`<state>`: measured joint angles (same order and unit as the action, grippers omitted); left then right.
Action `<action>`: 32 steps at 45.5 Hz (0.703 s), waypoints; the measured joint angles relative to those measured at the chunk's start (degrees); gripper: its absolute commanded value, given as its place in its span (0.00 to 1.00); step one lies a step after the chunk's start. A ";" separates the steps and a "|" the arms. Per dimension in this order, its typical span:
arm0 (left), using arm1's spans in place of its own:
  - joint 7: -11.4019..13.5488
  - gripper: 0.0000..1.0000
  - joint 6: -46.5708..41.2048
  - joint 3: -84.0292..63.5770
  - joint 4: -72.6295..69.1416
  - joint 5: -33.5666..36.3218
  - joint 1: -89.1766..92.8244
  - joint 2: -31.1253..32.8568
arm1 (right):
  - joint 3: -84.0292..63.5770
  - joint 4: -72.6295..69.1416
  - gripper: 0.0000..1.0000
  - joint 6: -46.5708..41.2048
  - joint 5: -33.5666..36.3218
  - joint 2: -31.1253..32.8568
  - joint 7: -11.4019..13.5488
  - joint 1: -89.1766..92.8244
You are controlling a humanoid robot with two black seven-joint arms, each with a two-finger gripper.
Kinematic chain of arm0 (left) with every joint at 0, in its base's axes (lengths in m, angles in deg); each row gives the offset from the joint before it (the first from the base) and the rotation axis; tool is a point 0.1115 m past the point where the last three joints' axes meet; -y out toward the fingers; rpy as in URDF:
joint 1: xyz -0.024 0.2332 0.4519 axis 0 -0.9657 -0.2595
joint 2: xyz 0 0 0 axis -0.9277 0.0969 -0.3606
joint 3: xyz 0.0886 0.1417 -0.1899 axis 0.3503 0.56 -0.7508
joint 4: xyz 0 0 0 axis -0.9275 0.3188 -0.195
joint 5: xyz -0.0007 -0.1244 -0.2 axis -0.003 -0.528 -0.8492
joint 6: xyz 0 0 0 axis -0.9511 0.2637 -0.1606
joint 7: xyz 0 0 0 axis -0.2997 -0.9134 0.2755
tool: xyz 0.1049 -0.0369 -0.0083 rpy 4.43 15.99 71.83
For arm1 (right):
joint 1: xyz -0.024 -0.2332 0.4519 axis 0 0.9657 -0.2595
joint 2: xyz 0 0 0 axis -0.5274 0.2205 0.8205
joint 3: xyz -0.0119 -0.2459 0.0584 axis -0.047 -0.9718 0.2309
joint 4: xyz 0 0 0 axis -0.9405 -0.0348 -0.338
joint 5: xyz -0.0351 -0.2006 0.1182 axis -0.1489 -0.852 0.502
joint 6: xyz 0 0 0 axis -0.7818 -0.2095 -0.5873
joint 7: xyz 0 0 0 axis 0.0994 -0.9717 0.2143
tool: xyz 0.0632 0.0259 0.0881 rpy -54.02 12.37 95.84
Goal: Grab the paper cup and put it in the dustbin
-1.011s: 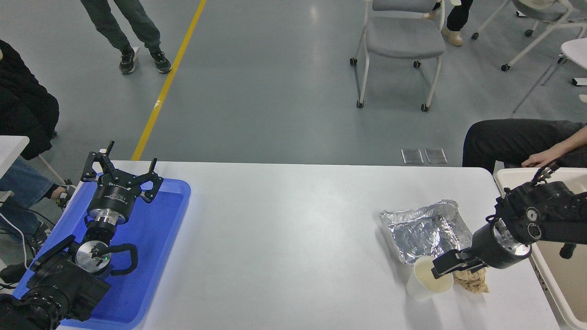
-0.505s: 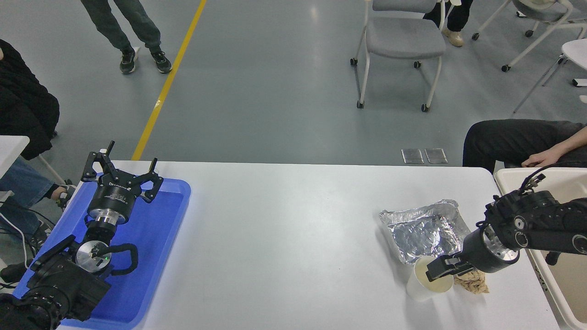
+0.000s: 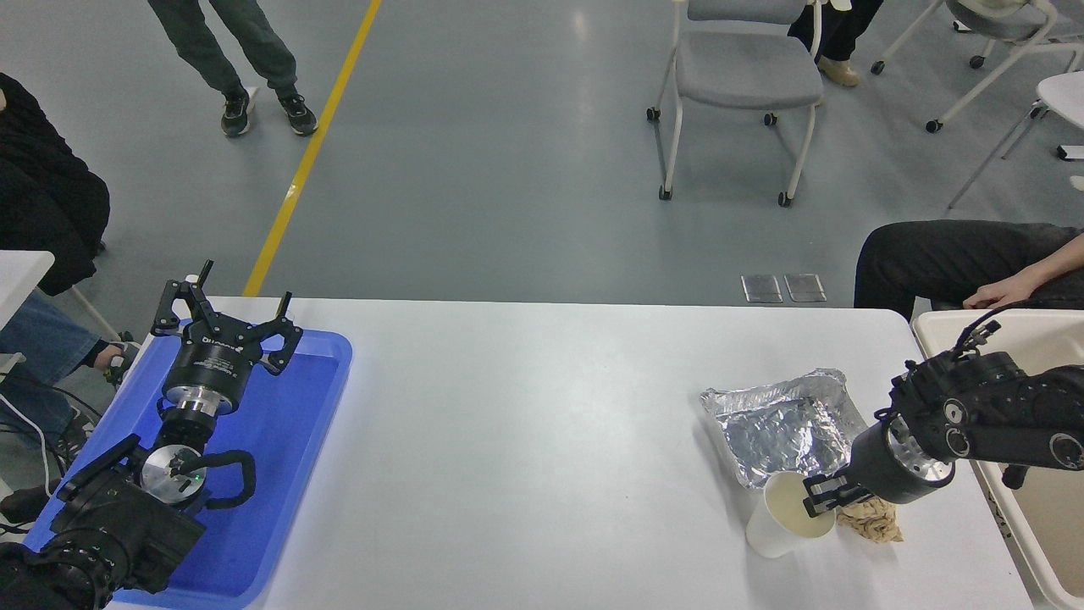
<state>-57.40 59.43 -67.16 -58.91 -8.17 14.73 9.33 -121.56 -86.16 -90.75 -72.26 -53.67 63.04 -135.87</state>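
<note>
Right black gripper at the rim of the small white tapered paper cup, fingers narrow, seemingly pinching the right wall, one tip inside the cream mouth; firm grip hard to confirm. Compared with a second ago, lower and drawn in tighter on the rim, so grasp judged nearly made, lift still to come. Cup upright near the table's front right; crumpled brown paper wad touching at 3 o'clock. Crinkled silver foil tray just beyond at 12 o'clock. Large cream plastic dustbin farther off at 2 o'clock, past the table edge. Left gripper parked, splayed wide, over the blue plastic tray.
</note>
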 measured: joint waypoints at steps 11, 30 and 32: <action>0.00 1.00 0.00 0.00 0.00 -0.01 0.00 0.01 | -3.06 -3.32 0.00 -2.38 1.10 1.93 0.11 -6.93; 0.00 1.00 0.00 0.00 0.00 0.00 -0.03 -0.11 | -20.27 -18.39 0.00 -12.23 6.33 5.52 0.23 -42.75; -0.01 1.00 0.00 0.01 0.01 0.02 -0.06 -0.11 | -21.45 -19.22 0.00 -14.06 6.74 5.29 0.22 -46.69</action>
<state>-57.41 59.43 -67.16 -58.90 -8.14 14.67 9.22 -143.01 -105.38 -104.81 -65.52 -48.38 63.26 -182.55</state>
